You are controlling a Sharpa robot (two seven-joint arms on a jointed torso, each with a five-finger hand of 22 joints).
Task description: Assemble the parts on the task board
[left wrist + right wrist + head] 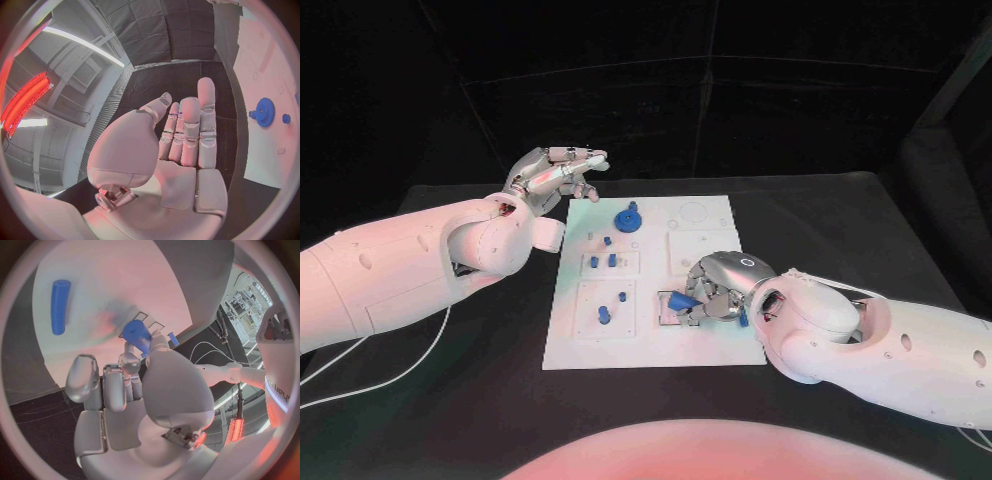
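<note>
Blue pieces are scattered over the white task board (pixel 689 345) in the middle of the black table (pixel 877 230), and the step in hand looks like the placing of one of them: the right hand (pixel 718 290) is raised over the near right part of the board with its fingers curled around a stubby blue part (pixel 679 300), which the right wrist view shows pinched at the fingertips above the board. A blue gear (pixel 627 219) stands toward the far side of the board, a few small blue pegs (pixel 602 260) stand in the left column, and a blue rod (pixel 59 306) lies flat on the white surface near the working hand. The left hand (pixel 557 177) hovers off the far left corner of the board, fingers straight and close together, holding nothing. By my reading the next move calls for lining the held part up with its seat and pressing it straight down; which seat it belongs to I cannot tell, since the hand covers that patch
</note>
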